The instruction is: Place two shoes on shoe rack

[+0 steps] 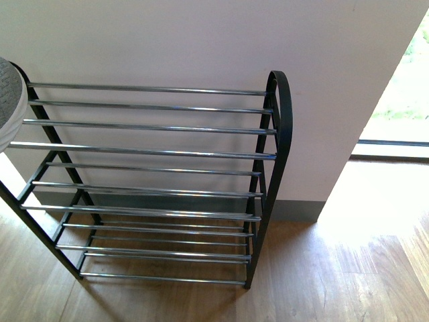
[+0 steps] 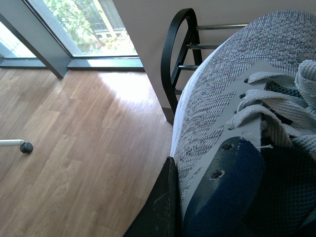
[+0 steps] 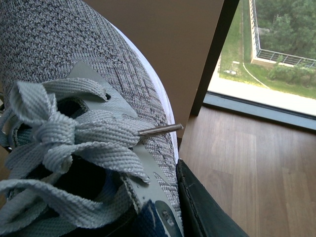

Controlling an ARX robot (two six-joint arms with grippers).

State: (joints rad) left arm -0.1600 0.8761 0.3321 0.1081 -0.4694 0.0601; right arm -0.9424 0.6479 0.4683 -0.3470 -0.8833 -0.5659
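Left arm – wrist is held over the first sneaker (image 2: 222, 89), with the camera looking along the shoe from heel to toe. One black finger of the left gripper (image 2: 169, 207) is pressed flat against the grey knit side by the collar. The other finger is hidden by the shoe, so the width of the opening cannot be told. The sneaker is carried clear of the wood floor (image 1: 322, 282).

In the front view, only the toe of this sneaker is seen at the left edge. It is level with the top tier of the shoe rack (image 1: 147, 153) at its left end. Contact with the rods cannot be told. Every rod in view is bare, and the rack is set against a pale wall (image 1: 201, 40).

Right arm – not seen in the front view. The second sneaker (image 3: 64, 64) is gripped the same way, with one finger of the right gripper (image 3: 197, 207) laid along the knit beside the laces and its partner hidden. This sneaker is held above the floor, near a wall corner and a window (image 3: 266, 44).
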